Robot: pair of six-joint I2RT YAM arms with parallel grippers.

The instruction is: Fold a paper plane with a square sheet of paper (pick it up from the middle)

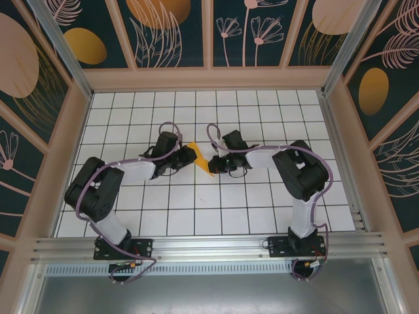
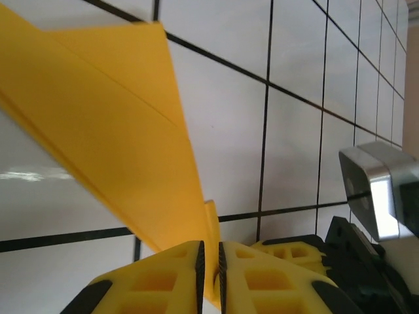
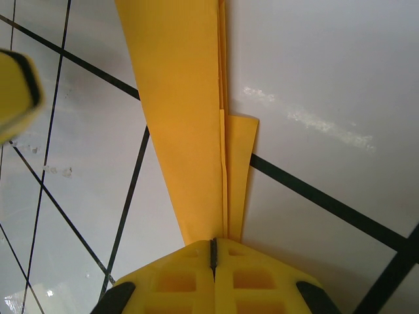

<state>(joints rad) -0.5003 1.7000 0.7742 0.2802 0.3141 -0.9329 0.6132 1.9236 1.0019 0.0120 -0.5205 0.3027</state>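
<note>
Paper plane (image 3: 186, 118): smooth, creased yellow wedge

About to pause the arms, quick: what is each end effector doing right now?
Left end effector: closing, empty, above the folded paper.
Right end effector: closed, pinching the same folded paper.

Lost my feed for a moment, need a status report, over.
Left gripper empty, closing above the paper plane. Right gripper shut on it. Plane folded narrow, spanning between both grippers. Nothing seen in the way.
</note>
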